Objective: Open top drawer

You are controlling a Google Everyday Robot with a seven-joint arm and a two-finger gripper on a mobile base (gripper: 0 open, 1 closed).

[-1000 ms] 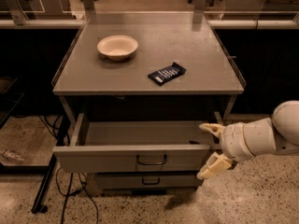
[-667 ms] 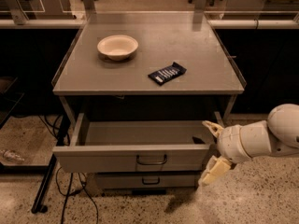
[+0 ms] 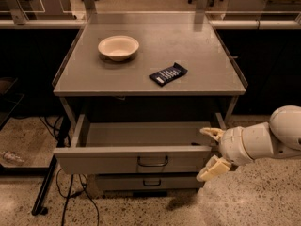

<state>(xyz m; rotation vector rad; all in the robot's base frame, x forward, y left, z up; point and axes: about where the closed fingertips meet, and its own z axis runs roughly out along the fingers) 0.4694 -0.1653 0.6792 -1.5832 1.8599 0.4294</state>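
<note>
No readable text on wrapper (image 3: 168, 74) or claw (image 3: 202, 154) beside top drawer (image 3: 103, 160)

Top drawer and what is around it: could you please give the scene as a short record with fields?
top drawer: pulled out, no contents visible inside
handle: centre of the front panel, nothing touching it
gripper: at the drawer's right end, fingers spread, holding nothing
drawer below: shut
table top: carries a bowl and a dark packet, apart from each other
</note>
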